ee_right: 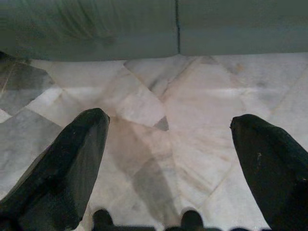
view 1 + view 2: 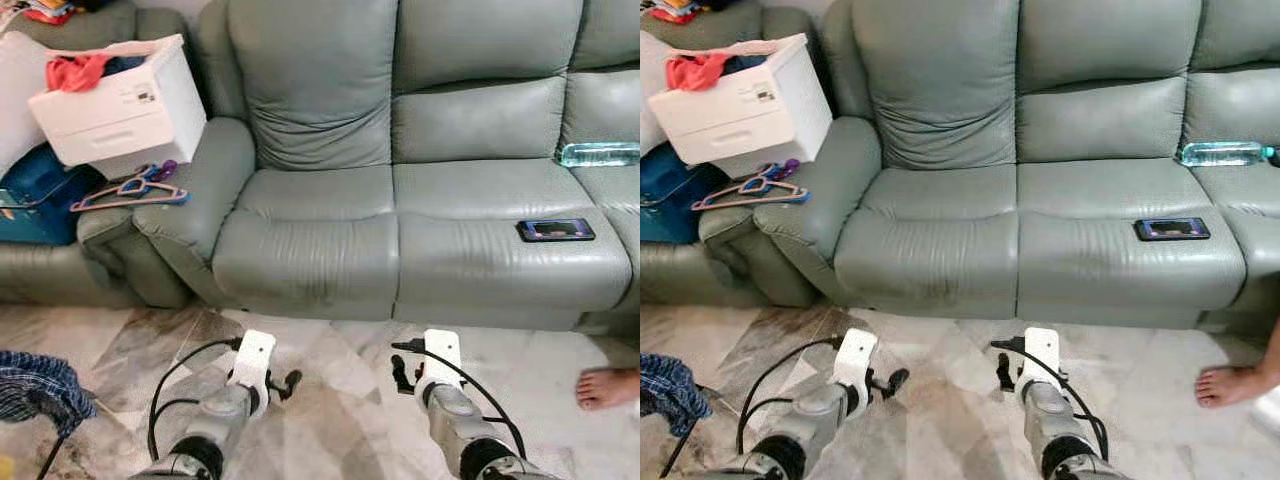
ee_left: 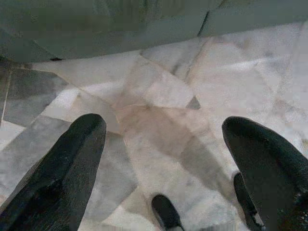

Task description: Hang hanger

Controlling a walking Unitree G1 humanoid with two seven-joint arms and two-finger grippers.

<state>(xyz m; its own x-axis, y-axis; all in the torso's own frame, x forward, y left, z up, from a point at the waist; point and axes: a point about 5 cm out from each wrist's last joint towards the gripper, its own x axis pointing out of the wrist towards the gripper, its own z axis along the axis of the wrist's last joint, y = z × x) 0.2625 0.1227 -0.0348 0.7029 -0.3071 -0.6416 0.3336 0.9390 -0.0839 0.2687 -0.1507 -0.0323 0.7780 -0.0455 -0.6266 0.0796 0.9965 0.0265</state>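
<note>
While both arms are held low over the pale marble-patterned tile floor (image 2: 340, 400), we note that the left gripper (image 3: 163, 163) has its two black fingers (image 3: 67, 168) spread wide with nothing between them, and the right gripper (image 1: 168, 163) likewise has its fingers (image 1: 62, 163) set wide apart and empty; both wrist views look past the fingers onto bare floor tiles and the lower front edge of the grey-green leather sofa (image 2: 400, 200). We locate the task item, a small bundle of plastic clothes hangers in pink, blue and purple (image 2: 130, 190), lying flat on the sofa's broad left armrest (image 2: 185, 195), well apart from both grippers and up and to the left of the left one. Just behind the hangers, a white rectangular plastic box (image 2: 125, 110) sits tilted on the same armrest, with red cloth (image 2: 75, 70) heaped in its open top. A blue bag (image 2: 35, 195) rests beside the armrest, farther left. On the sofa's seat cushions we see a dark flat smartphone (image 2: 555, 230) lying face up to the right, and a clear plastic water bottle (image 2: 600, 153) lying on its side near the backrest. A person's bare foot (image 2: 608, 387) rests on the floor at the right edge, and a blue checked cloth (image 2: 35, 385) hangs at the left edge.
</note>
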